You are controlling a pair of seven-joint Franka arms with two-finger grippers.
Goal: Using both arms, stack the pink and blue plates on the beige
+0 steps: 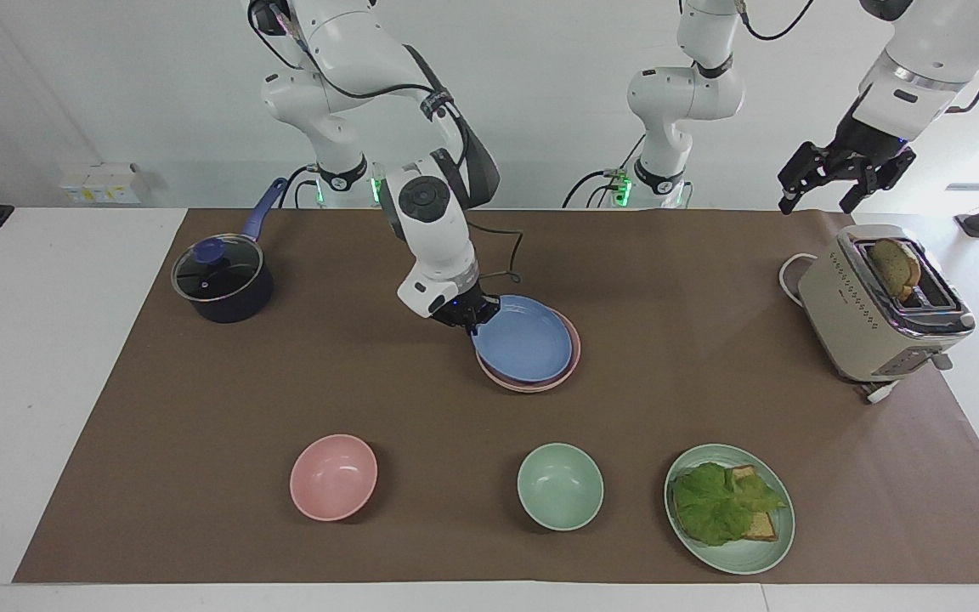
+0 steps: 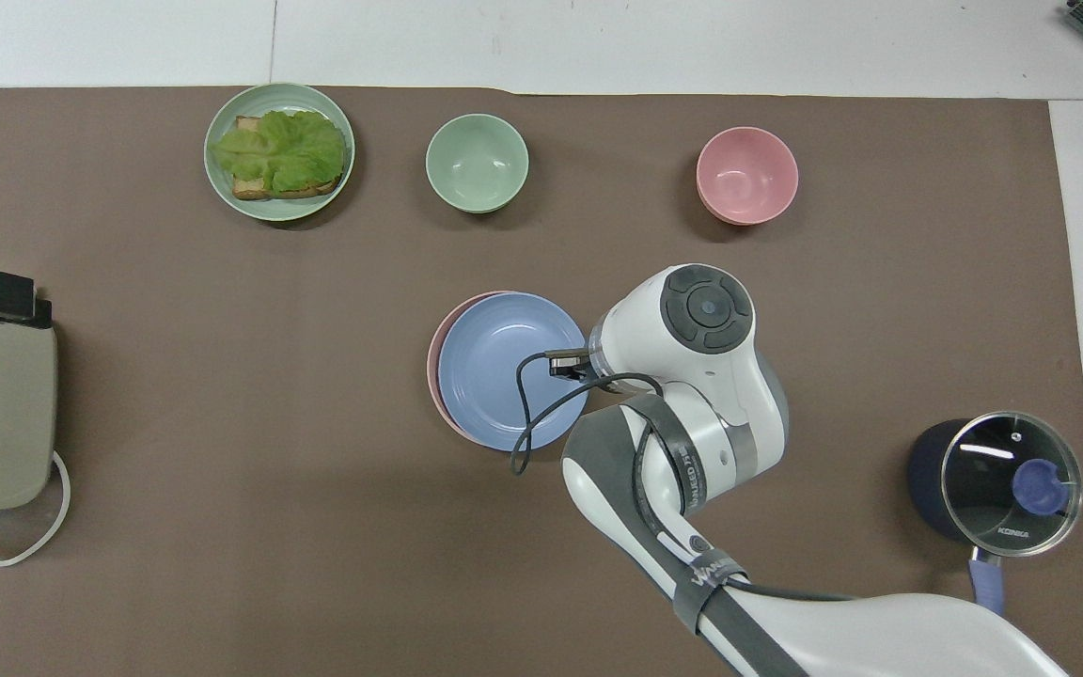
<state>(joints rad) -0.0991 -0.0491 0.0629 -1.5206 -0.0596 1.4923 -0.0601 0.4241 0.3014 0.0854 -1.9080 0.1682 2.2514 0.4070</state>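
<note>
The blue plate [image 1: 528, 344] [image 2: 494, 362] sits almost squarely over the pink plate [image 1: 575, 353] [image 2: 431, 362], of which only a thin rim shows. I cannot tell whether the two touch. My right gripper [image 1: 474, 319] is shut on the blue plate's rim at the edge toward the right arm's end; in the overhead view its own wrist hides it. My left gripper [image 1: 838, 183] waits open and empty, high over the table's edge by the toaster.
A lidded saucepan [image 1: 222, 280] stands toward the right arm's end. A pink bowl [image 1: 333, 476], a green bowl [image 1: 559, 486] and a green plate [image 1: 766, 552] with lettuce and toast lie farthest from the robots. A toaster [image 1: 876, 302] holding bread is at the left arm's end.
</note>
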